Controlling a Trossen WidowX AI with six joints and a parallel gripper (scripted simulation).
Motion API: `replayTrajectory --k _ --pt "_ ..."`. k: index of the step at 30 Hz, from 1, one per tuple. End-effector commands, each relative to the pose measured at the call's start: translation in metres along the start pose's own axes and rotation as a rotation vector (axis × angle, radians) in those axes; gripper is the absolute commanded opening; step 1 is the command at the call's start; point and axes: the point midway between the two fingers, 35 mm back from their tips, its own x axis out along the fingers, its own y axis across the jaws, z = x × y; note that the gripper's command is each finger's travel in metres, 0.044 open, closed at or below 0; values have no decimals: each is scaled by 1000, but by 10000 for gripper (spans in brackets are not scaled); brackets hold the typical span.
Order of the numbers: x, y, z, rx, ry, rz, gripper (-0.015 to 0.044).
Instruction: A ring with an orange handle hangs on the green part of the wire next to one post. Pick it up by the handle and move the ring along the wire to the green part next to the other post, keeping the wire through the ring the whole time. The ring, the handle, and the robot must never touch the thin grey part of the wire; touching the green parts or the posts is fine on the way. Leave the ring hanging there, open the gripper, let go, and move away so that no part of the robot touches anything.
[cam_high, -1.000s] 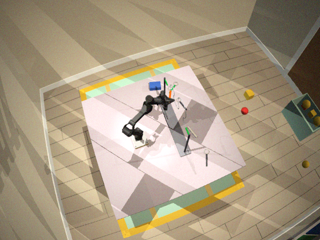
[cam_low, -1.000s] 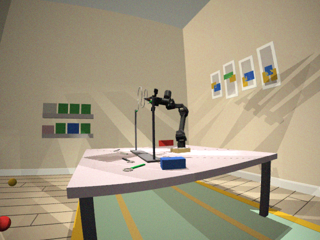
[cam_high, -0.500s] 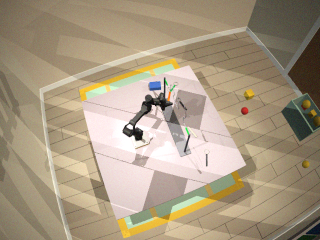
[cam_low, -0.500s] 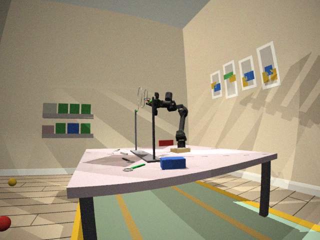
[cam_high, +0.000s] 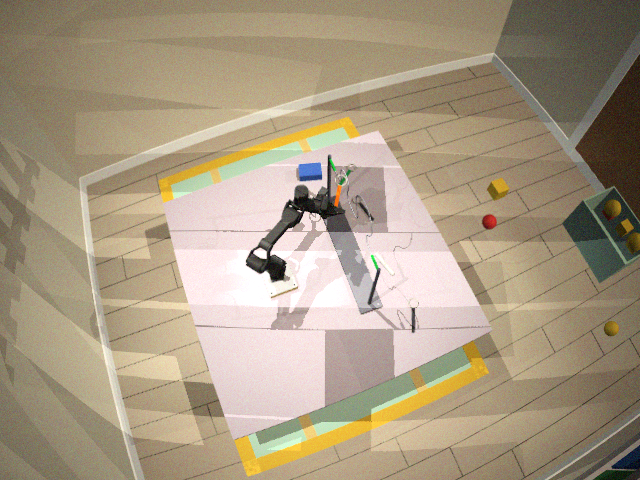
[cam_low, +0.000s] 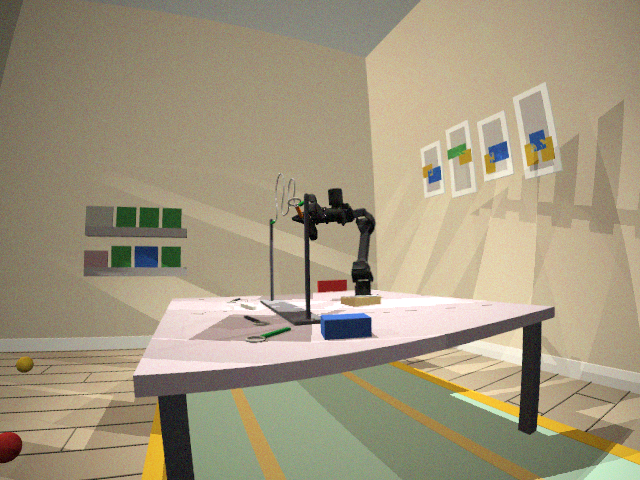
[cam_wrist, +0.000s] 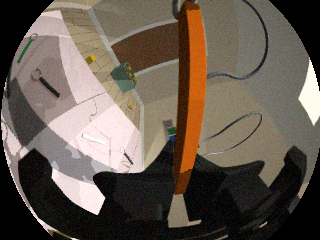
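My gripper (cam_high: 338, 210) (cam_low: 297, 219) (cam_wrist: 172, 143) is shut on the lower end of the orange handle (cam_high: 338, 196) (cam_low: 299, 211) (cam_wrist: 192, 95). The handle rises from the fingers to the ring (cam_high: 334, 178) (cam_low: 290, 202), which is at the inner end of the green part (cam_high: 332, 164) by the near post (cam_high: 329, 178) (cam_low: 307, 258). Whether ring and wire touch is too small to tell. The grey wire (cam_low: 276, 196) (cam_wrist: 266, 45) loops away towards the far post (cam_high: 373, 286) (cam_low: 271, 263), with its own green part (cam_high: 374, 261) (cam_low: 272, 221). The ring is mostly cut off in the wrist view.
A blue block (cam_high: 310, 171) (cam_low: 345, 328) stands beside the near post. On the table lie a green-handled ring (cam_low: 277, 333) (cam_wrist: 26, 50), black-handled rings (cam_high: 413, 320) (cam_wrist: 49, 86) and a white bar (cam_high: 384, 265) (cam_wrist: 93, 139). The posts stand on a dark base (cam_high: 348, 248).
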Motion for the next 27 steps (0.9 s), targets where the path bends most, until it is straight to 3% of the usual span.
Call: replayTrajectory --k 1,27 --pt "3 15 2 87 -24 41 -150" --pt "-14 86 23 527 1 262 -150"
